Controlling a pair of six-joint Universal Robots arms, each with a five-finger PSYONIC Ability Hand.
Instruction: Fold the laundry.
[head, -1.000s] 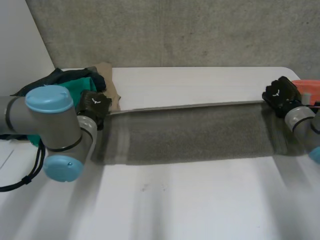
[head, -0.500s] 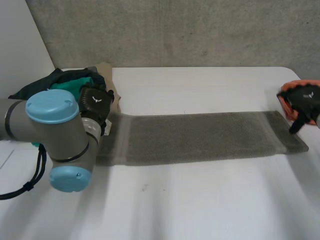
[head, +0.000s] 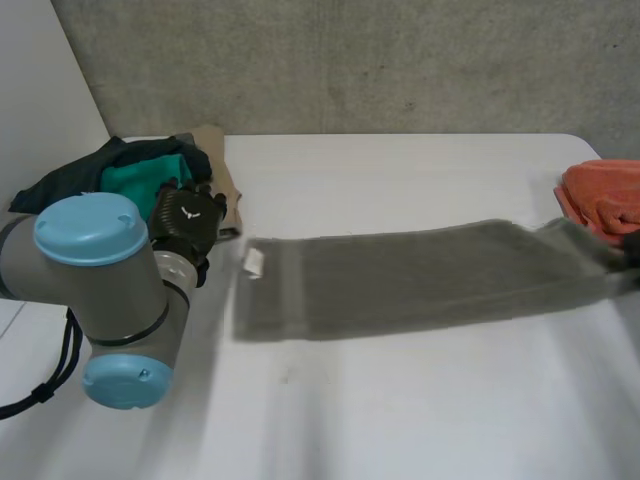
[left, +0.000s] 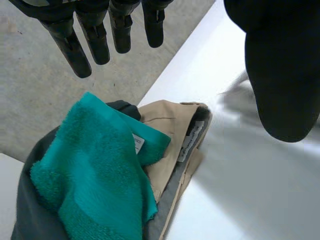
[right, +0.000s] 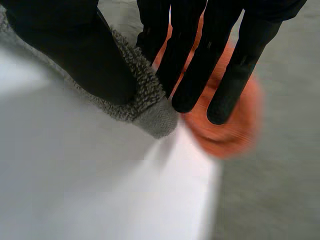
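Head view: white table (head: 400, 400) by a rough grey wall (head: 400, 60), long grey towel (head: 400, 280) flat across it, not folded yet.
Clothes pile (head: 140, 170) at the left end, orange cloth (head: 600, 195) at the right. Right hand (right: 192, 60) pinches the towel's right-end corner, left hand (head: 188, 215) hangs open and empty by the pile. My guess: it grabs the loose left end next.
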